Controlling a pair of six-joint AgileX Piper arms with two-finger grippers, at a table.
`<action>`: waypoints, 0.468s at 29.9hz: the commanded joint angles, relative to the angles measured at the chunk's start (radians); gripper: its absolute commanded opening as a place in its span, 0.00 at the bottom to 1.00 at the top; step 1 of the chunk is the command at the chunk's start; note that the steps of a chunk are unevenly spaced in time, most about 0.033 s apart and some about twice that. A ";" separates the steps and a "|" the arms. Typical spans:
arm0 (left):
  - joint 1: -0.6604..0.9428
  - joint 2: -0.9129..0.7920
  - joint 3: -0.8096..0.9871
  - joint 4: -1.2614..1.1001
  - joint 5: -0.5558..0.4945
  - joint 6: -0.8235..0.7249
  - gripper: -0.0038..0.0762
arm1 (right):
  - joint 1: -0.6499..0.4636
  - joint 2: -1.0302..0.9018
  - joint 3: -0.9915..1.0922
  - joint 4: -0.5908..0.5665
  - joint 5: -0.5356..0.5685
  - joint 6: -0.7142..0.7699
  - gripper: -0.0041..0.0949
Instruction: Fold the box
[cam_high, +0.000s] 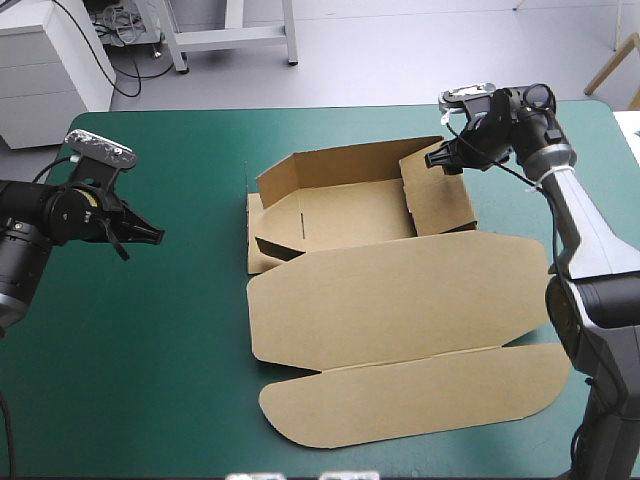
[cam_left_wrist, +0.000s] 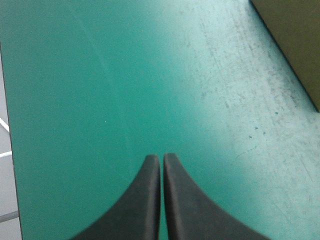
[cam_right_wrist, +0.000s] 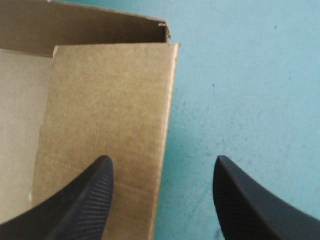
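Hovering over bare teal-green cover (cam_high: 150, 350), well left of the box (cam_high: 340, 215), the left gripper (cam_high: 152, 235) is shown with its fingers pressed together and nothing held. The box is placed mid-table: its walls (cam_high: 340, 160) are raised at the far side, its lid (cam_high: 400, 300) is laid flat toward the near edge, and its tray's long axis is set left to right. The right gripper (cam_high: 445, 160) is spread wide astride the right-hand wall's edge, which is not gripped.

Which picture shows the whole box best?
The high view: the box shows whole there, with its flat lid. The right wrist view shows parts of two walls; the left wrist view only a brown corner.
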 joint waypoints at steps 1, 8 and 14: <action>0.013 -0.027 -0.024 -0.006 -0.060 0.002 0.06 | -0.004 -0.129 -0.035 -0.032 0.007 -0.008 0.60; 0.150 -0.027 -0.024 -0.043 -0.091 0.002 0.06 | -0.004 -0.275 -0.035 -0.035 0.007 -0.008 0.60; 0.295 -0.027 -0.024 -0.277 -0.091 0.037 0.06 | -0.004 -0.317 -0.033 -0.036 0.007 0.000 0.60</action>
